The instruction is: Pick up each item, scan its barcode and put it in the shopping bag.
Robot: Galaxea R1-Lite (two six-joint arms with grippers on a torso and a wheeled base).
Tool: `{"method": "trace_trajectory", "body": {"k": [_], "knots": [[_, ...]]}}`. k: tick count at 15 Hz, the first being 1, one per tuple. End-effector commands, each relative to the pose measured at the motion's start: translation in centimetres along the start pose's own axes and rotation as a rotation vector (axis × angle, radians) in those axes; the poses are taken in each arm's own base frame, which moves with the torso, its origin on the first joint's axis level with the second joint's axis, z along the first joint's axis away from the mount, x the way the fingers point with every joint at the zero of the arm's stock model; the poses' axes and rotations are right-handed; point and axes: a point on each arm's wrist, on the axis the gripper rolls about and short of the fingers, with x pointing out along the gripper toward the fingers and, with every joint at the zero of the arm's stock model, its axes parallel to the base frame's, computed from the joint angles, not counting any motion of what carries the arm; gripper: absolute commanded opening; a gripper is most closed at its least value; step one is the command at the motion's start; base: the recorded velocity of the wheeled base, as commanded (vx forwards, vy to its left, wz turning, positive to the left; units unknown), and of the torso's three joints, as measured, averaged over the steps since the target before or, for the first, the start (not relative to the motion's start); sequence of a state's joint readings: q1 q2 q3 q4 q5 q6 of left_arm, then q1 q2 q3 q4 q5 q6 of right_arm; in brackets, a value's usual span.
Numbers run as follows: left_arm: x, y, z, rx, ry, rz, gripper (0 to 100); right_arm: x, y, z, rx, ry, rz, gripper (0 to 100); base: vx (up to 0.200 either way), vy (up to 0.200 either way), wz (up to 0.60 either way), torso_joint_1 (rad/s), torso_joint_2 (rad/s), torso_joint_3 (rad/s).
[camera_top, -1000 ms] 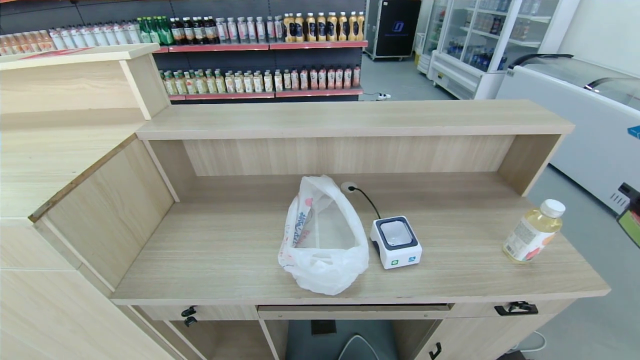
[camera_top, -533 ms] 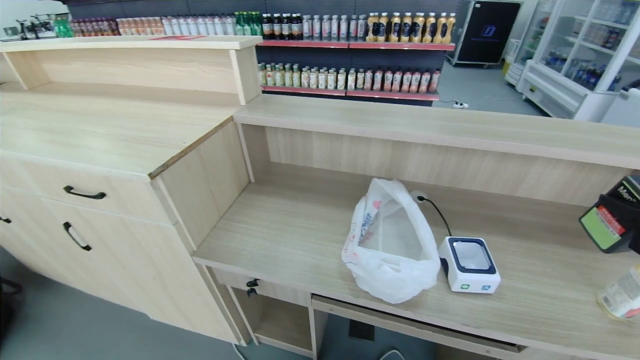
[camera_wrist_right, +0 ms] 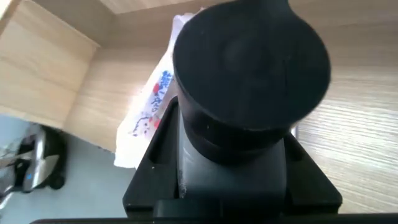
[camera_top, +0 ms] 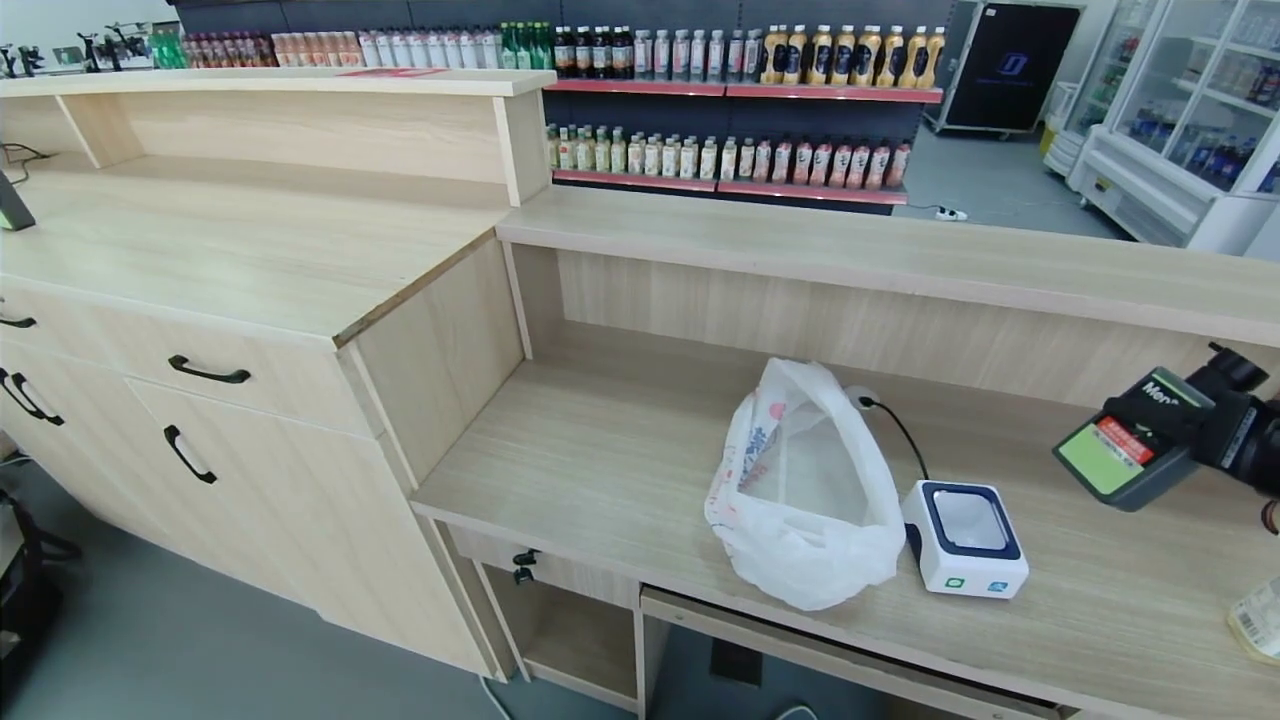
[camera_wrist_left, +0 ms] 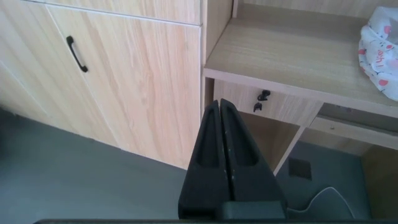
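Aloft, right gripper [camera_wrist_right: 233, 182] grips dark bottle [camera_top: 1135, 450]; left gripper [camera_wrist_left: 219, 111] pressed closed.

I see the light wooden counter [camera_top: 600, 470] lying below my right gripper [camera_top: 1230, 440], whose fingers are clamped on a dark bottle [camera_top: 1130, 445]. Lower than those fingers and a little to their left, the white scanner [camera_top: 965, 540] sits flat on the wood. Its black cable [camera_top: 895, 425] runs back to a port in the counter top. On the far side of the scanner from the fingers, right against it, the white shopping bag [camera_top: 800, 500] lies with its mouth open. Below the fingers, toward the front edge, rests a clear bottle [camera_top: 1258, 620] — cut off by the frame. My left gripper [camera_wrist_left: 221, 134], fingers pressed together, hangs higher than the counter top, out in front of its front edge.
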State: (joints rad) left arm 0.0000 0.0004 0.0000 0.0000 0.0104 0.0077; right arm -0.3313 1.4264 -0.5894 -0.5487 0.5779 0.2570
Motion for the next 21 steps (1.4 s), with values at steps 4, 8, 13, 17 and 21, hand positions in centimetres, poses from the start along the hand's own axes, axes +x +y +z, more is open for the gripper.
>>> {"method": "trace_trajectory", "body": {"k": [4,8,13,17,21], "knots": [[0.0,0.0,0.0,0.000,0.000,0.000,0,3.4,-5.8,-0.6,0.009,0.004,0.132,0,0.000,0.000,0.00,0.000,0.00,0.000],[0.0,0.0,0.0,0.000,0.000,0.000,0,4.4,-8.4,-2.3,0.031,0.056,0.184,0,0.000,0.000,0.00,0.000,0.00,0.000],[0.0,0.0,0.0,0.000,0.000,0.000,0,4.3,-8.6,-3.9,0.038,0.102,0.221,0,0.000,0.000,0.00,0.000,0.00,0.000],[0.0,0.0,0.0,0.000,0.000,0.000,0,4.7,-9.2,-4.1,0.050,0.109,0.216,0,0.000,0.000,0.00,0.000,0.00,0.000],[0.0,0.0,0.0,0.000,0.000,0.000,0,6.2,-10.2,-3.8,0.057,0.114,0.222,0,0.000,0.000,0.00,0.000,0.00,0.000]]}}
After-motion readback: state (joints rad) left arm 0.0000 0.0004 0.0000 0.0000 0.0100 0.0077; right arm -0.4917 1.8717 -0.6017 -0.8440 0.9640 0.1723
